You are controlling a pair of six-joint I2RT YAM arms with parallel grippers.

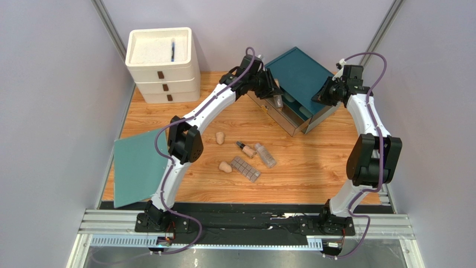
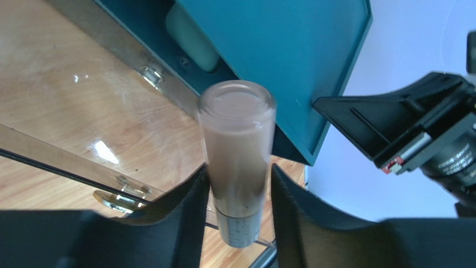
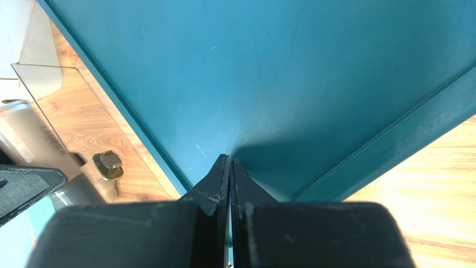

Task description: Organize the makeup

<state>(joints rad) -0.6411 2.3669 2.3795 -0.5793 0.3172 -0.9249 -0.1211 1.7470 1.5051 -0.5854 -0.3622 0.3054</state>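
We are looking into a robotics lab test cell: plain pale wall panels (image 1: 50, 84) are closing in a wooden table (image 1: 318, 173) on three sides, aluminium posts (image 1: 109, 28) are framing the back corners, and the left arm (image 1: 206, 109) and right arm (image 1: 366, 114), trailing purple cables (image 1: 369, 53), are standing bolted to a slotted metal rail (image 1: 112, 223).

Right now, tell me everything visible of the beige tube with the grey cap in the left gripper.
The beige tube is a translucent, plastic-looking cylinder filled with beige-brown cream, grey cap toward the palm, rounded end pointing outward. The left gripper clamps its lower half, holding it near the teal top of the drawer box.
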